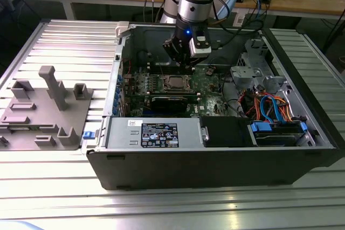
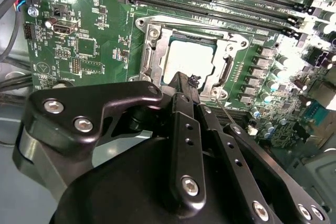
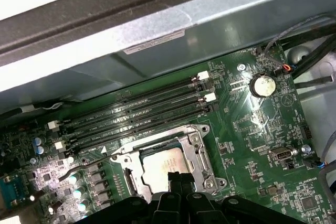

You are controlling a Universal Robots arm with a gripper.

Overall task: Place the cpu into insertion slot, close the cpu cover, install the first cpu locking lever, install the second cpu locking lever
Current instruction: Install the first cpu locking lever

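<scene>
The cpu (image 2: 186, 56) (image 3: 160, 166), with a silvery top, lies in the insertion slot (image 1: 173, 83) on the green board. The cpu cover (image 2: 152, 51) (image 3: 198, 150) lies flat around it as a metal frame. My gripper (image 2: 185, 83) (image 3: 178, 178) (image 1: 186, 57) hangs just above the socket's edge, its black fingers shut together with nothing visible between them. A thin wire locking lever (image 3: 86, 162) (image 2: 226, 111) runs out from one side of the socket; whether it is latched I cannot tell.
The board sits inside an open computer case (image 1: 108, 133). Long memory slots (image 3: 142, 108) run beside the socket, and a black memory module stands in a slot in front of it. Cables and a drive bay (image 1: 269, 106) fill the exterior view's right. A grey fixture (image 1: 46, 106) stands outside the case.
</scene>
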